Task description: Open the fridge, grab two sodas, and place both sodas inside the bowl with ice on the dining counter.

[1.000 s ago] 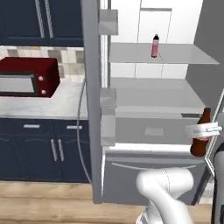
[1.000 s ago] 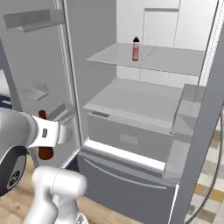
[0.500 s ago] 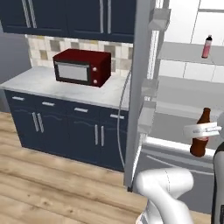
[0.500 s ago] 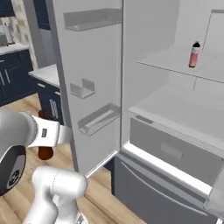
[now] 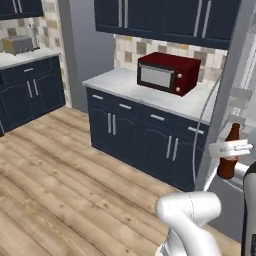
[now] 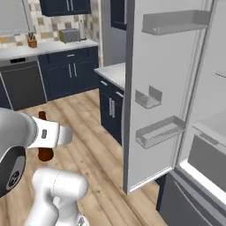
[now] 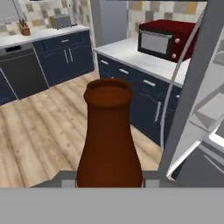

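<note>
Fridge (image 6: 159, 97) door open, gripper (image 5: 231, 149) clamped on brown soda (image 5: 229, 154), clear of shelves; delivery to ice bowl and second soda outstanding.

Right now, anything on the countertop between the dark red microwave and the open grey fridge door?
Nothing: in the left base view, bare pale countertop runs from the dark red microwave to the grey fridge door's edge.
</note>
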